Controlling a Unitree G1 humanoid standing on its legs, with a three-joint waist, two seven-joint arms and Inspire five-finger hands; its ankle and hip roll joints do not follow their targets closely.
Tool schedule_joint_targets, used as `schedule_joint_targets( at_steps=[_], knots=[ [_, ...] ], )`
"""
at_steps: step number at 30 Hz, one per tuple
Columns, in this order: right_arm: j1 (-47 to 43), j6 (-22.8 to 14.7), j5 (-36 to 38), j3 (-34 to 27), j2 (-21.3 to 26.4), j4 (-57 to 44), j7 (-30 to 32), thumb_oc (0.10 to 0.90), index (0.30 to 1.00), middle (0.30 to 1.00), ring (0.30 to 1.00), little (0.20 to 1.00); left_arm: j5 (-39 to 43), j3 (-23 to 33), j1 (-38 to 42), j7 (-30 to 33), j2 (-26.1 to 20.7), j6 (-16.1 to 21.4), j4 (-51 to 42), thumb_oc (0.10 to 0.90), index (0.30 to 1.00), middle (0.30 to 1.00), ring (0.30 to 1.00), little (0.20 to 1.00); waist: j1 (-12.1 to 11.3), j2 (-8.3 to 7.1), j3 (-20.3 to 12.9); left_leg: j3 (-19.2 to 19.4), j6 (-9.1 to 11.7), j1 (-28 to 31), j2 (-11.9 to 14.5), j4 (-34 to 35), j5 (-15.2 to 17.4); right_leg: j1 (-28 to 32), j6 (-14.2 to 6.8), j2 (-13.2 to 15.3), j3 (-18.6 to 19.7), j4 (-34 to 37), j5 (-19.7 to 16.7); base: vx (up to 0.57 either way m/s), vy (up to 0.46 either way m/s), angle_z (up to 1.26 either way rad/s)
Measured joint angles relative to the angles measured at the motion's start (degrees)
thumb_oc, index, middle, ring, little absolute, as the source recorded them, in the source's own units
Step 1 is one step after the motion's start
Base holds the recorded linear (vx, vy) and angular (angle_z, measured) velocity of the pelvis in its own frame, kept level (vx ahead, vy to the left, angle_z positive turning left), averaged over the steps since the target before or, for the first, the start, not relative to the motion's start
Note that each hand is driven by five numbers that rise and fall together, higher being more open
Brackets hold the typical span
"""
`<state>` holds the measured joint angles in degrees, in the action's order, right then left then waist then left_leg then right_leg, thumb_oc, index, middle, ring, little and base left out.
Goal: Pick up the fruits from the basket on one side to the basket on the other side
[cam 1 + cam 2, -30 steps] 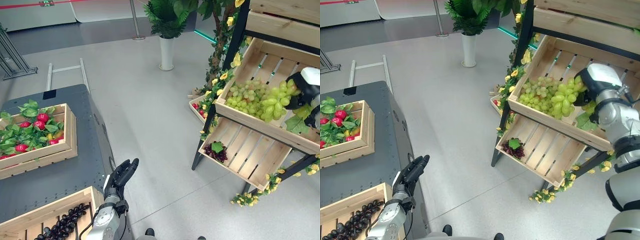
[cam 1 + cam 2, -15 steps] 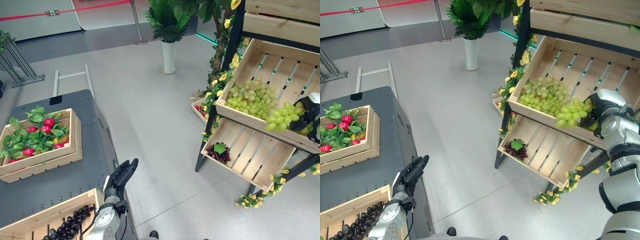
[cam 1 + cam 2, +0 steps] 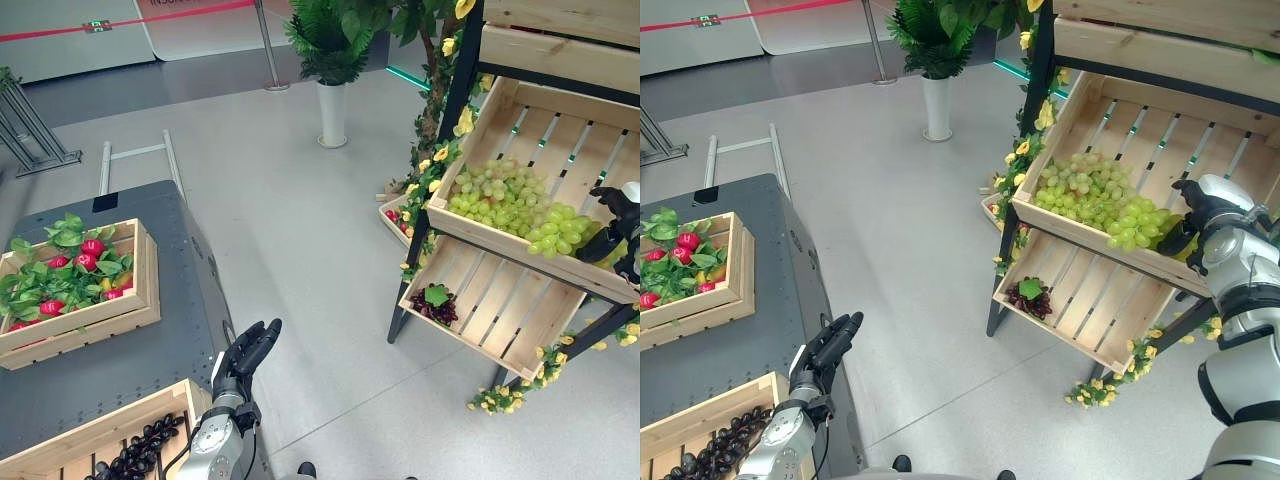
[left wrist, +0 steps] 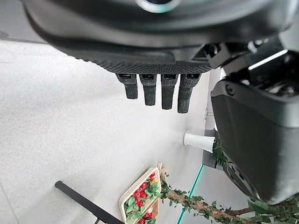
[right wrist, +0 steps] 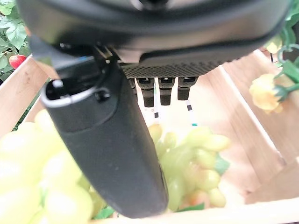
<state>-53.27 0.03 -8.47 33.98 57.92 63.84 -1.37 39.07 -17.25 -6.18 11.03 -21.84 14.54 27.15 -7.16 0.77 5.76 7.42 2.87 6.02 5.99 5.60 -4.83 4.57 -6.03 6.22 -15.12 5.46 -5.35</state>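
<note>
At the shelf's upper crate (image 3: 1110,130), the green grapes (image 3: 1095,195) are being touched at their near edge by the right hand (image 3: 1196,208), its fingers seen extended in the right wrist view; actual grasp cannot be told. Beside the dark grapes' crate (image 3: 95,435), the left hand (image 3: 248,348) is being held relaxed.

Slatted pale wooden crates (image 3: 540,130): bare, matt, visible grain. Green grape bunch (image 3: 510,200): smooth, slightly waxy. Dark grey worktop (image 3: 120,365): matt, speckled. Light grey floor (image 3: 300,220): smooth, faint sheen. White plant pot (image 3: 332,113): glossy.
</note>
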Motion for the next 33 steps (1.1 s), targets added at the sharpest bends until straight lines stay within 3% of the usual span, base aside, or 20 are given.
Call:
schedule_joint_targets(
  at_steps=[19,26,33],
  knots=[
    [0.0,-0.2,7.1,-2.3,0.1,-10.5,0.7,0.8,0.9,0.9,0.9,0.9,-0.1,-0.4,0.0,-1.8,0.0,0.0,-0.1,0.8,0.9,0.9,0.9,0.9,3.5,-0.33,0.1,2.6,-0.3,1.4,0.1,0.0,0.9,-0.1,-0.1,-0.1,2.5,0.0,-0.1,0.01,0.0,-0.07],
    [5.5,-2.4,15.6,-7.3,0.1,-28.2,2.7,0.8,0.9,0.9,0.9,0.9,-0.3,-0.4,-0.1,-2.1,0.1,-0.1,-0.2,0.8,0.9,0.9,0.9,0.9,5.0,-0.33,0.1,2.6,-0.3,1.4,0.1,0.0,0.9,-0.1,-0.1,-0.1,2.5,0.0,-0.1,0.0,0.0,0.0],
    [19.1,-6.1,15.4,-11.2,-2.6,-53.0,2.7,0.8,0.9,0.9,0.9,0.9,-2.6,-0.5,-0.2,-2.2,1.0,-0.2,-0.3,0.8,0.9,0.9,0.9,0.9,5.6,-0.42,0.1,2.6,-0.3,1.3,0.1,0.0,1.0,-0.1,0.0,-0.1,2.5,0.0,0.0,0.0,0.0,0.0]
  ],
)
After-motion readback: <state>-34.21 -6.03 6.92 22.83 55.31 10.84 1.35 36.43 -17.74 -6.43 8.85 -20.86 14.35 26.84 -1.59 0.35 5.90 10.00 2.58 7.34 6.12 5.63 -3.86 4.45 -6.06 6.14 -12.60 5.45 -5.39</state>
